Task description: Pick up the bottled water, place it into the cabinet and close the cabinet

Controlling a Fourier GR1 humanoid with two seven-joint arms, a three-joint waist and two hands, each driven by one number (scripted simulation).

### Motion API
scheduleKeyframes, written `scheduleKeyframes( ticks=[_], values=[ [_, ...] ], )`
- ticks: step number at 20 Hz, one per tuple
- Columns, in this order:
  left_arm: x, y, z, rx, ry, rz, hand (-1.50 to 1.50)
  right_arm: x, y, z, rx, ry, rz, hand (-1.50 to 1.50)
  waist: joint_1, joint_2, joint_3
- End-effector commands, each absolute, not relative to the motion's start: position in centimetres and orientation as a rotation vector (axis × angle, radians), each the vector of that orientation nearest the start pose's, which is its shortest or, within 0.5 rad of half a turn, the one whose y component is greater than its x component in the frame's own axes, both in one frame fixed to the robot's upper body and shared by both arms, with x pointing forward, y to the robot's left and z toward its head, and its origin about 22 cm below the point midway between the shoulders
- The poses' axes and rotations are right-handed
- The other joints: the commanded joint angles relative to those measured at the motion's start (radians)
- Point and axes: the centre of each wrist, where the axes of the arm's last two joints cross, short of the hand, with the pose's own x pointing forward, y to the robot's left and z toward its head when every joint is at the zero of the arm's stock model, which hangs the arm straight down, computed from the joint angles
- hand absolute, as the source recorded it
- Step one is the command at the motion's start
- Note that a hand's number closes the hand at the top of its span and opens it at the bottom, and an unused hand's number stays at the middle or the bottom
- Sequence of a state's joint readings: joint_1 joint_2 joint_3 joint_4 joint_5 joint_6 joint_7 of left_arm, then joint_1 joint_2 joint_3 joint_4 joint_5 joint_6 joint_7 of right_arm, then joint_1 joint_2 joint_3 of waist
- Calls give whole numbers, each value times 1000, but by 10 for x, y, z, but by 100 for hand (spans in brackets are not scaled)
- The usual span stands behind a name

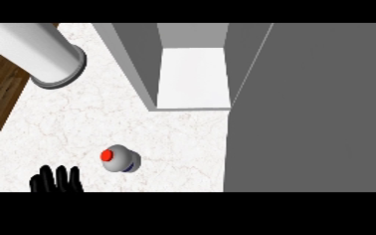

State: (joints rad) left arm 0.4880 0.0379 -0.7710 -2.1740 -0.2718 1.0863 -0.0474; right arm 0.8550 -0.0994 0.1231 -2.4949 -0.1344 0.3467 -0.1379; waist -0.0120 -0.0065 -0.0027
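A white stone-look counter (pixel 183 144), polished smooth and threaded with faint pinkish-grey veins, like marble. The cabinet (pixel 301 109) has flat grey panels with a matt, painted look and no grain, and its inner shelf (pixel 192 77) is a smooth, plain white. The bottled water (pixel 121 160) has a pale, glossy plastic body with a soft sheen, and its cap (pixel 107 155) is shiny red plastic. A large whitish cylinder (pixel 37 50) at upper left looks smooth and satin, with a grey rim. The floor (pixel 10 87) shows brown wood planking. The left hand (pixel 57 180) is matt black.
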Motion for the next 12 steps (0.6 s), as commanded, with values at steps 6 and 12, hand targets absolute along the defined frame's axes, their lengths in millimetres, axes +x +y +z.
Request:
scheduleKeyframes(
  ticks=[6, 12],
  values=[
    [114, 144, 37, 417, -1631, 610, -150, 25, -247, 158, 194, -1894, 175, -150, 3, -1, -1],
    [127, 167, -12, 420, -1609, 634, -150, 23, -246, 152, 160, -1879, 146, -150, 9, 2, -2]
  ],
)
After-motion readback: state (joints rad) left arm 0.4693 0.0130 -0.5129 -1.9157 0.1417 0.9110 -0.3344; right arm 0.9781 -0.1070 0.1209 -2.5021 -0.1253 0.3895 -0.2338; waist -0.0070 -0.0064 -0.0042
